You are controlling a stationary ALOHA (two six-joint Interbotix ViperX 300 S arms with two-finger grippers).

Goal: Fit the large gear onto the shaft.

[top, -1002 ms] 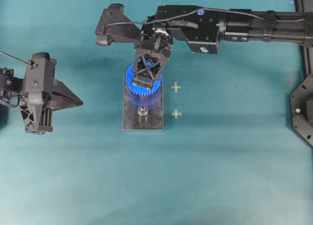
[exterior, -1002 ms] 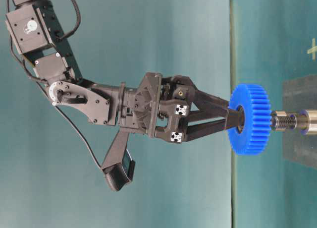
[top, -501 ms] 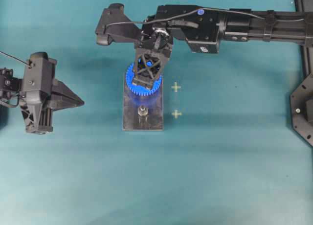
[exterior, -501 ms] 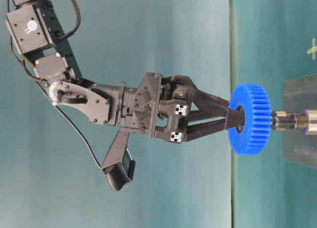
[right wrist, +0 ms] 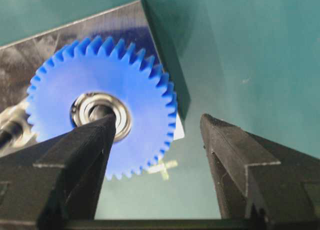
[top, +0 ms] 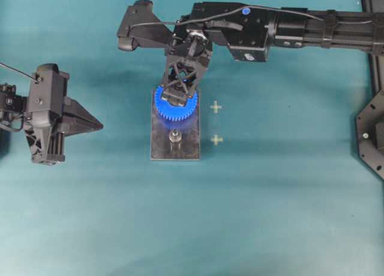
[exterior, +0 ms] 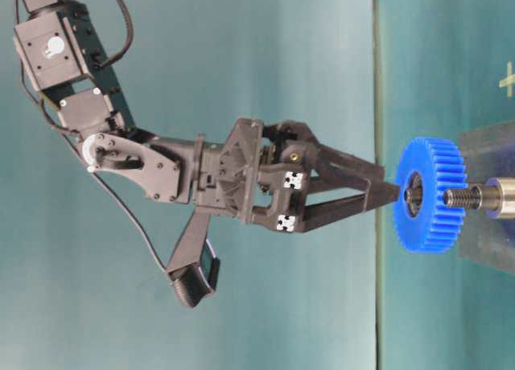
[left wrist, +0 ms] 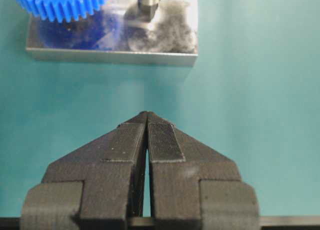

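My right end effector (right wrist: pixel 157 140) stands wide open, gripping nothing, one fingertip (right wrist: pixel 102 127) before the bright blue toothed plastic gear's (right wrist: pixel 102 107) bearing hub. The gear sits over the grey steel plate (top: pixel 175 150). The table-level view shows the silver peg (exterior: pixel 475 198) in front of it. My left end effector (left wrist: pixel 147 115) is closed, empty.

This was a robotics lab bench rather than a home or shop. A plain teal mat (top: pixel 288 216) covered the whole work surface, with two small pale cross marks (top: pixel 216 107) set on it as placement guides. Black robot arms (top: pixel 312 33) with exposed cables reached over it (their 3D-printed parts carried small square tracking tags (exterior: pixel 294 180)). A machined grey steel plate (top: pixel 175 149) sat as a test fixture.
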